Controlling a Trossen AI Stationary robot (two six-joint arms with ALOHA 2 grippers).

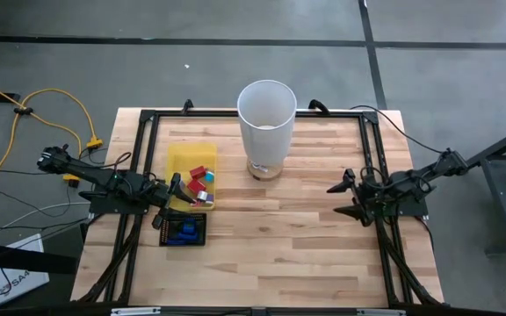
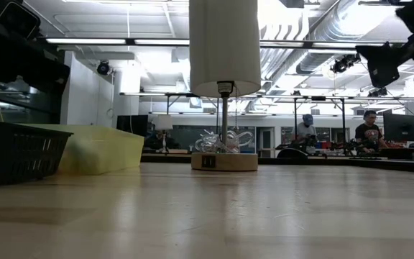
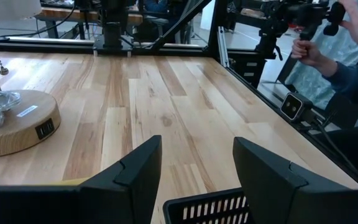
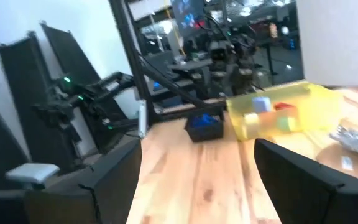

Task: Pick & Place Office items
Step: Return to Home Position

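The office items are small pieces in two trays. Red (image 1: 198,172), white and light blue pieces lie in the yellow tray (image 1: 181,158), and blue pieces (image 1: 183,232) lie in the black mesh tray (image 1: 199,240). The right wrist view shows them too: blue pieces (image 4: 205,119) and the yellow tray's pieces (image 4: 261,104). My left gripper (image 1: 175,198) is open and hovers over the gap between the two trays; in its wrist view (image 3: 197,168) the black tray's rim (image 3: 210,208) is below the fingers. My right gripper (image 1: 342,197) is open and empty near the table's right edge, facing the trays (image 4: 197,180).
A lamp with a tall white shade (image 1: 267,118) stands on a round wooden base (image 1: 264,169) at the table's far middle. A black frame (image 1: 148,123) runs along the table's edges. A person's hand (image 3: 309,50) shows beyond the right edge. Bare wood (image 1: 279,246) lies between the arms.
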